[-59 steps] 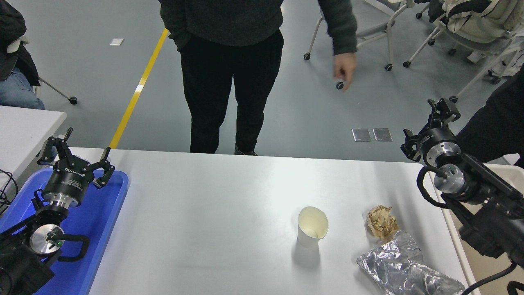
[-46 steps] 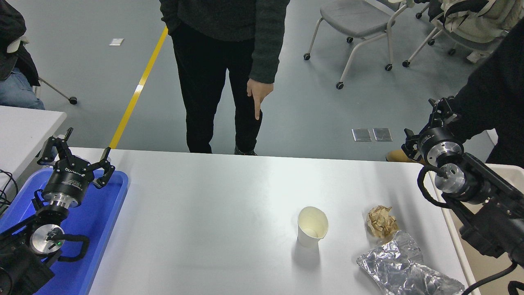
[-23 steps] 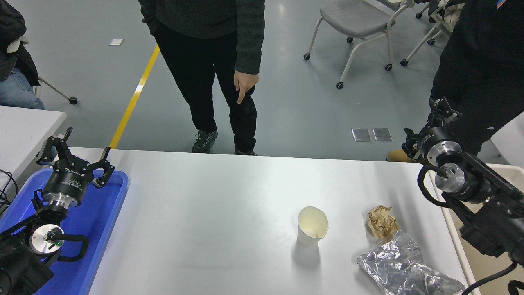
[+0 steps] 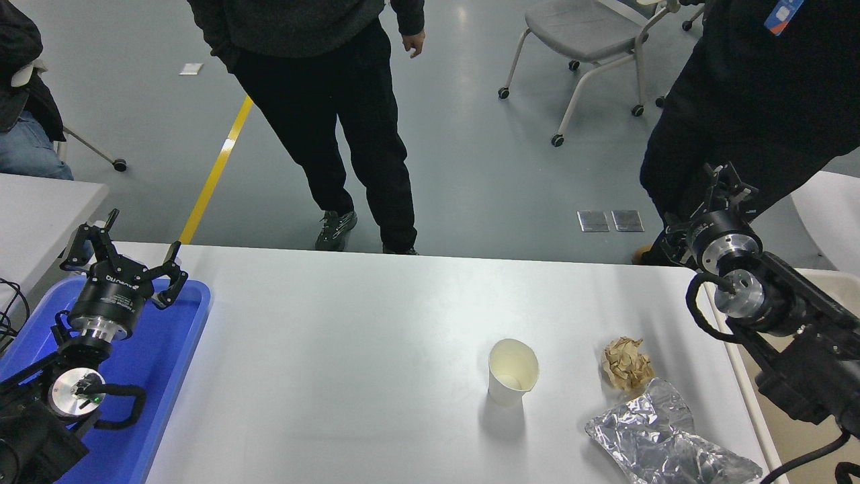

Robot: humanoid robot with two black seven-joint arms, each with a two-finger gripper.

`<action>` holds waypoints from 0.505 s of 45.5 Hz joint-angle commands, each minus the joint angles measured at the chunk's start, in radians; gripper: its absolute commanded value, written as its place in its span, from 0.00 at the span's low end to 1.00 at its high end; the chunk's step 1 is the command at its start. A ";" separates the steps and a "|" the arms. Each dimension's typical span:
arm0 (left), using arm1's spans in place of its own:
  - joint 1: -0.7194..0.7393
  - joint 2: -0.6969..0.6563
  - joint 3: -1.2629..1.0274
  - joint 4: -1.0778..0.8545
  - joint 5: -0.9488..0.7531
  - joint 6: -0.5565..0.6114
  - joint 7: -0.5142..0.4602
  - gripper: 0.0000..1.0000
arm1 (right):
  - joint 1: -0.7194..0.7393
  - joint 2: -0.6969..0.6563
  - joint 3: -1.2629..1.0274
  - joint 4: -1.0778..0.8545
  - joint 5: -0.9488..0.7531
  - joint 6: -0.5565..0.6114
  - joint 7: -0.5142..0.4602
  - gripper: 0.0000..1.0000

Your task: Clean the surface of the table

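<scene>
White table surface [image 4: 349, 376] fills the near and middle of the scene, running from the blue tray [image 4: 168, 349] at its left edge to a beige bin [image 4: 836, 282] past its right edge. Nearest on it, at the right, lies a crumpled silver foil bag [image 4: 662, 437]. Just beyond it, touching or nearly touching its far end, sits a wad of crumpled brown paper [image 4: 626, 363]. Left of the wad stands an upright paper cup [image 4: 512, 371], open end up, apart from both.

At the near left, the left gripper [image 4: 124, 249] is parked above the blue tray with its fingers spread wide and nothing between them. At the right edge, the right gripper [image 4: 705, 202] hangs above the table's far right corner, pointing away; its fingers are lost against the dark clothing behind, so I cannot tell how they stand.

Beyond the table's far edge, one person in dark clothes [image 4: 322, 101] stands on the grey floor by a yellow line [image 4: 215, 171], and another person in black [image 4: 746, 101] stands at the far right. A wheeled chair [image 4: 584, 33] stands farther off.
</scene>
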 commanded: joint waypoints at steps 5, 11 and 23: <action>0.000 0.000 -0.001 0.000 0.000 0.000 0.000 1.00 | 0.005 -0.058 -0.168 0.007 -0.010 0.013 0.001 1.00; 0.000 0.000 -0.001 0.000 0.000 0.000 0.000 1.00 | 0.000 -0.061 -0.177 0.008 -0.007 0.013 0.001 1.00; 0.000 0.000 -0.001 0.000 0.000 0.000 0.000 1.00 | 0.014 -0.070 -0.180 0.019 -0.008 0.014 0.001 1.00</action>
